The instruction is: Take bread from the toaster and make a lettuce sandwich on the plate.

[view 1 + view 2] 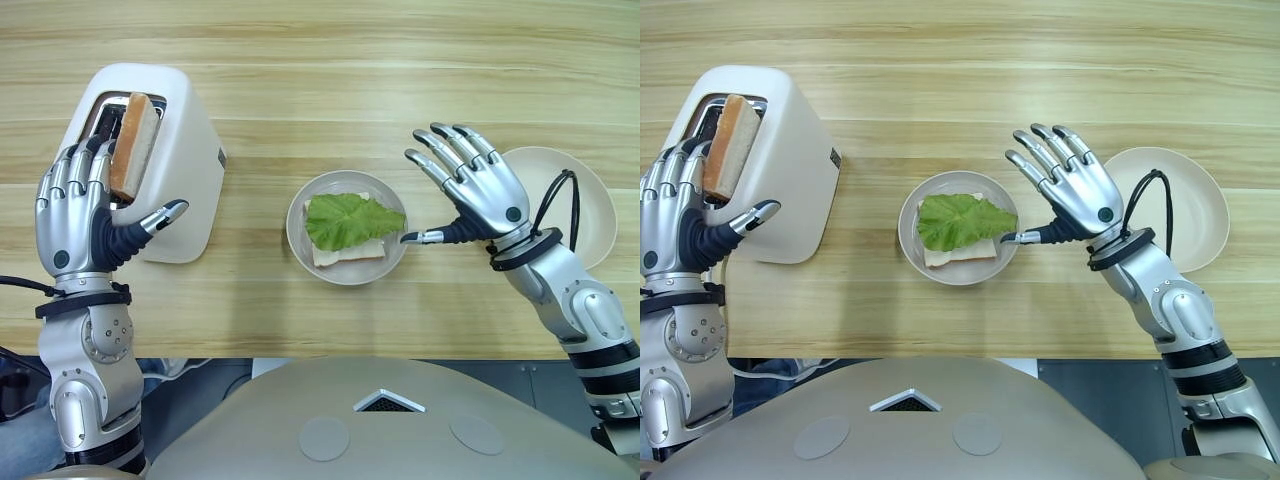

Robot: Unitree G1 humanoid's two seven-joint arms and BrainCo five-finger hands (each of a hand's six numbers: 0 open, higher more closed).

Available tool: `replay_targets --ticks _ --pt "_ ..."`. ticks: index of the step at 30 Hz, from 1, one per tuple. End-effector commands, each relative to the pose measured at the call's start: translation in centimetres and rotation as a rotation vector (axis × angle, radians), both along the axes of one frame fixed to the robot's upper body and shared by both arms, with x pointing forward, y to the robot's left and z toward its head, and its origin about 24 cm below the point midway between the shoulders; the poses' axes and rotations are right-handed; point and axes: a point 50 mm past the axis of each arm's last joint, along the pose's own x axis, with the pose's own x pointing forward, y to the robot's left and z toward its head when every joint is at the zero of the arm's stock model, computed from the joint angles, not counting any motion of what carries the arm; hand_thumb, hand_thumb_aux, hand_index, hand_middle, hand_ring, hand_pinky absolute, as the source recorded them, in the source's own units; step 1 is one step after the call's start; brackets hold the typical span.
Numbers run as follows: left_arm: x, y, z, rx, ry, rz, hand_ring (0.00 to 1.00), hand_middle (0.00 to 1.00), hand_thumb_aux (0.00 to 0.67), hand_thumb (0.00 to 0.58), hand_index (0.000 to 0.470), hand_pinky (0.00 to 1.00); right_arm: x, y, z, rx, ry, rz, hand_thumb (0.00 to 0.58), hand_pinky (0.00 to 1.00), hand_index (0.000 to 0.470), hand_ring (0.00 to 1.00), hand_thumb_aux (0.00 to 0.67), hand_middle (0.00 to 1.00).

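The bread slice [137,140] that still has to go on top is standing up out of the toaster's [185,170] slot, over on the left of the bench [350,60]. The left robot hand [80,215] has its fingers curled against the slice's outer face. Its thumb pokes out lower down, over the toaster's side, so the hand has no pinch or hold on the slice.

In the middle sits the plate [296,228] with the bottom slice [345,253] on it and a lettuce leaf [352,218] laid over that. The leaf hangs past the bread toward the right rim. The right robot hand [485,190] hovers just beside that rim, spread wide open and holding nothing, with its thumb tip pointing at the leaf. A second plate [592,195] lies behind it, on the far right.

What could go sideways, judging from this:
- With the thumb that low, the slice may twist or slip while coming out, and drop back into the slot or onto the bench.
- Pulling at an angle could drag or tip the toaster, since nothing braces it.
- The carry over to the plate is fairly long, and a loose hold may land the slice crooked or shove the lettuce off.
- The right thumb is close enough to nudge the leaf or the plate.
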Motion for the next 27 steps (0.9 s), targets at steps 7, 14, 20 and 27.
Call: replay_targets --ticks 7,14,20,27 --pt "0.0 1.2 0.6 0.016 -0.04 0.077 0.0 0.0 0.342 0.441 0.24 0.0 -0.1 -0.3 -0.5 0.066 0.046 -0.041 0.0 0.0 0.0 0.0 0.0 0.0" --pt "0.1 1.4 1.1 -0.03 -0.072 0.089 0.0 0.0 0.349 0.447 0.245 0.0 0.0 -0.5 -1.3 0.07 0.078 -0.062 0.0 0.0 0.0 0.0 0.0 0.0" --pt "0.2 0.9 1.4 -0.09 -0.102 0.059 0.0 0.0 0.0 0.0 0.0 0.0 0.1 -0.6 -1.6 0.075 0.087 -0.072 0.0 0.0 0.0 0.0 0.0 0.0" --pt "0.2 2.1 1.4 -0.044 -0.079 0.105 0.0 0.0 0.0 0.0 0.0 0.0 0.1 -0.6 -1.9 0.083 0.098 -0.075 0.0 0.0 0.0 0.0 0.0 0.0"
